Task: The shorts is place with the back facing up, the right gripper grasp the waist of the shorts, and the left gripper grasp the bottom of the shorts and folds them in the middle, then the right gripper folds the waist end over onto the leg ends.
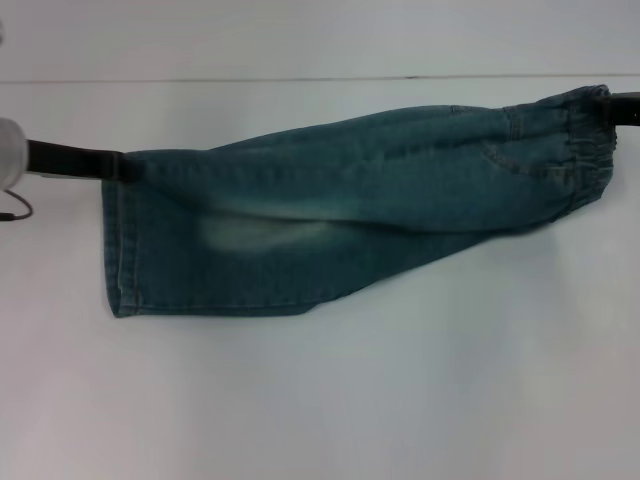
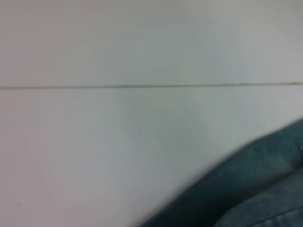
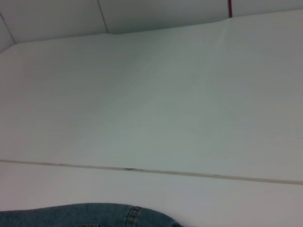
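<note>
Left gripper [image 1: 118, 165] at the shorts' [image 1: 340, 215] leg ends [image 1: 115, 245], right gripper [image 1: 612, 108] at the waist [image 1: 575, 140], both gripping the cloth

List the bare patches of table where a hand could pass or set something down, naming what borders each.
The white table is bare along the whole near side, below the shorts. A narrower bare strip lies beyond them, up to the table seam. It is crowded at the shorts' ends: left gripper at the hems, right gripper at the waist.

The shorts [image 1: 330, 210] are faded, matt denim cloth; the table [image 1: 400, 400] is smooth, matt white.
</note>
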`<state>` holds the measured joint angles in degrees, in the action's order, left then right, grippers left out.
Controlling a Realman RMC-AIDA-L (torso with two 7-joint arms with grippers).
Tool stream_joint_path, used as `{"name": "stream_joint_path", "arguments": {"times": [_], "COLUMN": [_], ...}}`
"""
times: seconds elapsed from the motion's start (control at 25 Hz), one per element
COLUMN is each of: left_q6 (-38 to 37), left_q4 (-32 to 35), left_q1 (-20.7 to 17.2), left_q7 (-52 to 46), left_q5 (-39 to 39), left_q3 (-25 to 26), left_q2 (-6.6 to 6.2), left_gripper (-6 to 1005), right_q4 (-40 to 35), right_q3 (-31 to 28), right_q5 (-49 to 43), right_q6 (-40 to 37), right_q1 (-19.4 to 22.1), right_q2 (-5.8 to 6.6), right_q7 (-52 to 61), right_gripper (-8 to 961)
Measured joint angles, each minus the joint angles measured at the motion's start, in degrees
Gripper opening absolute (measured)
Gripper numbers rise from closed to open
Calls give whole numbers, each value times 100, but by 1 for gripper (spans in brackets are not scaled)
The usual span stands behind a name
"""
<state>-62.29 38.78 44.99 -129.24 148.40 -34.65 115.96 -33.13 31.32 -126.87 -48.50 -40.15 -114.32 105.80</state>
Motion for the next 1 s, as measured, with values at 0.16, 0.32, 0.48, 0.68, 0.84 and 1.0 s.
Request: {"name": "stream_joint_path", "arguments": {"times": [0.16,0.32,0.48,0.68,0.84,1.0], "left_q6": [92,292,407,491,603,771], "left_q4": [183,370,392,427,578,773], "left_q1": [-36,-54,-54,-53,-89,-185], "left_q7": [-13,-7,-50,-111,-116,-118], "left_q5": [6,11,16,20,22,22], "left_q3": [-314,-503,-562,-572,-575,-578], "left_q2": [169,371,398,415,502,590], "left_gripper": [43,46,103,394,551,725], "right_q4": [-53,-82,-91,-106,-254,-544], "right_q3": [44,48,35,-19,-29,-30], "right_q5": [9,14,14,14,20,23], "right_q6": [-127,-170,-136,-96,-89,-98], "right_q1": [30,51,65,102,162,263], "right_q2": [1,0,-4,-11,-52,-157], "right_q7": [-34,-38,-5,23,82,144], "right_gripper": [151,180,290,474,664,819]}}
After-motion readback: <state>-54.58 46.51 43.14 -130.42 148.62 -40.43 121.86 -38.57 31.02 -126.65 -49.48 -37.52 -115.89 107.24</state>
